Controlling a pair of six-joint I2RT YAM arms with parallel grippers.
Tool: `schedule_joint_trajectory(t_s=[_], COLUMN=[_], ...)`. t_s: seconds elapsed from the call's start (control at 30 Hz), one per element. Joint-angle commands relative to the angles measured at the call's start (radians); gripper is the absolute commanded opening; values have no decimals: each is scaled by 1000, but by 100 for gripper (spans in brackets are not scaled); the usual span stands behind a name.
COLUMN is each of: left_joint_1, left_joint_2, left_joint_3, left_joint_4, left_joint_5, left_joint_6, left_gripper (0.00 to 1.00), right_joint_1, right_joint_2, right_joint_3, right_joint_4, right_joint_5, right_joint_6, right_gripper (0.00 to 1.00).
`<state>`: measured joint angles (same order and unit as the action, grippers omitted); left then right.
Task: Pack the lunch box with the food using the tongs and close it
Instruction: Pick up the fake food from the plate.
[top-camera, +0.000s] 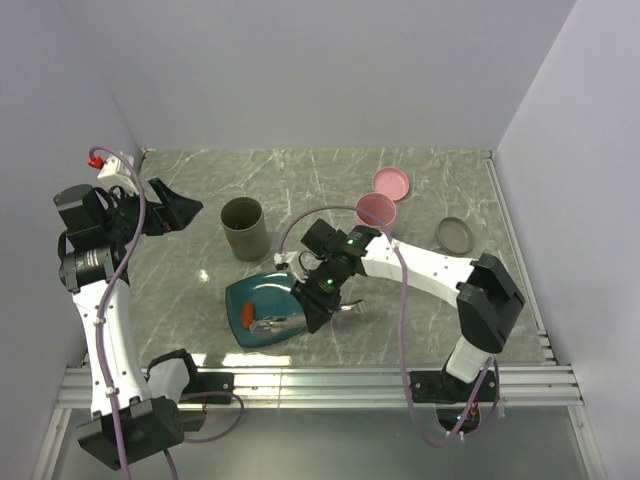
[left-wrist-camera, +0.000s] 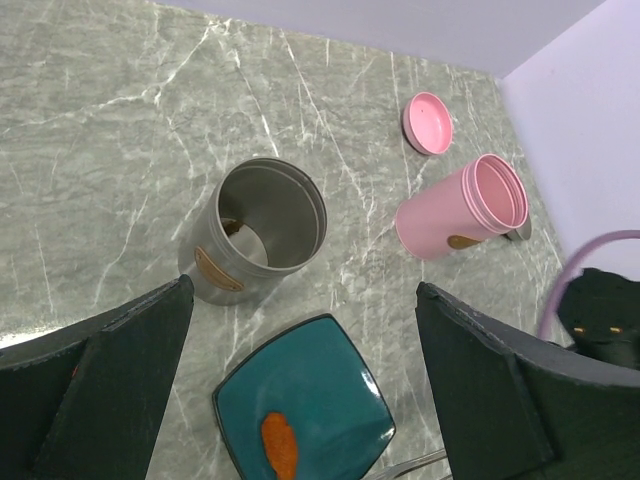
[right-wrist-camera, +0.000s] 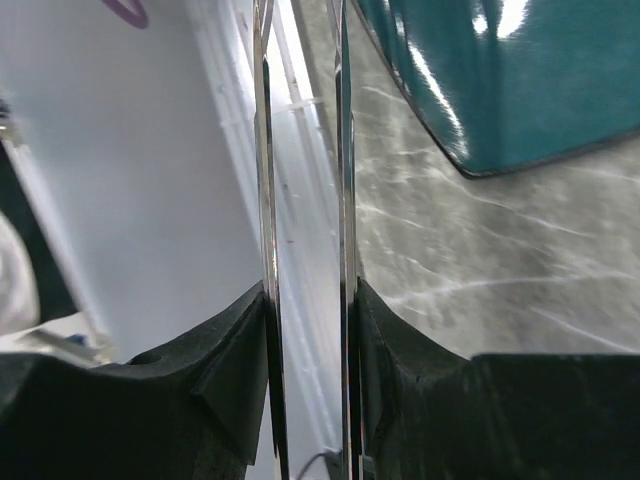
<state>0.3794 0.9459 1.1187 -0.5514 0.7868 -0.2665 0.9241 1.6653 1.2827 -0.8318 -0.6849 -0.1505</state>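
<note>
An orange piece of food (top-camera: 247, 316) (left-wrist-camera: 279, 445) lies on the teal square plate (top-camera: 255, 290) (left-wrist-camera: 330, 390). My right gripper (top-camera: 318, 300) (right-wrist-camera: 305, 300) is shut on the silver tongs (top-camera: 280, 323) (right-wrist-camera: 343, 180), one finger pressing each arm. The tong tips rest over the plate beside the orange piece. The grey round lunch box (top-camera: 244, 228) (left-wrist-camera: 260, 230) stands upright and uncovered behind the plate, and a small brown bit shows inside it. My left gripper (top-camera: 175, 210) (left-wrist-camera: 305, 290) hangs open and empty, high at the left.
A pink container (top-camera: 375, 210) (left-wrist-camera: 460, 210) stands upright at the back right. Its pink lid (top-camera: 391, 181) (left-wrist-camera: 428, 122) sits behind it. A grey lid (top-camera: 455, 235) lies further right. White walls close in the marble table (top-camera: 420, 320).
</note>
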Motion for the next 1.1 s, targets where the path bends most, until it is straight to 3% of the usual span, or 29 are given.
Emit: schedule_joint_trajectory(t_s=[0.0,0.4,1.07], left_joint_1=[3,4,3], left_joint_2=[-32,-39,-38], left_joint_3=[-10,-13,-43], left_joint_4=[13,7,24], left_joint_5=[-9,-8,-11], left_joint_6=[21,33,24], left_gripper=[99,99,99], right_joint_1=[-2,-128,-134], right_joint_2=[46,163,266], right_joint_3=[46,110,150], right_joint_4=[4,-27,3], right_joint_5=[-113,-292,-229], right_joint_6=[49,132,227], right_gripper=[42,44,47])
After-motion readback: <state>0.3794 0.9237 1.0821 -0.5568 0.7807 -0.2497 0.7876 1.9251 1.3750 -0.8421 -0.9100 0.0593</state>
